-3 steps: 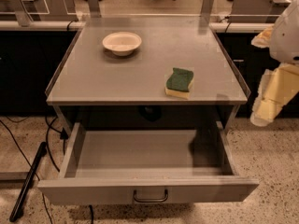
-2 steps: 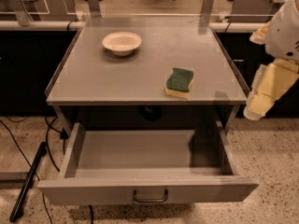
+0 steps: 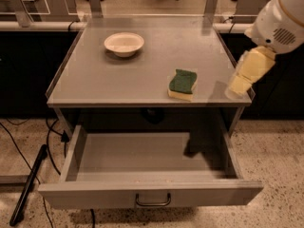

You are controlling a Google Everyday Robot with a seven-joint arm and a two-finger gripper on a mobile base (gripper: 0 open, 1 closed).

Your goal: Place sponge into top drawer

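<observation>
The sponge, dark green on top of pale yellow foam, lies on the grey table top near its front right. The top drawer below the table top is pulled out wide open, and nothing shows inside it. Its dark bar handle sits at the centre of the front panel. My gripper, pale yellow below a white arm housing, hangs over the table's right front corner, to the right of the sponge and apart from it.
A cream round bowl stands at the back left of the table top. Dark cabinets flank the table. Cables and a black rod lie on the speckled floor at the left. Office chairs stand in the far background.
My gripper has moved left from beside the table to over its right front corner, closer to the sponge. The sponge, bowl and drawer have not moved.
</observation>
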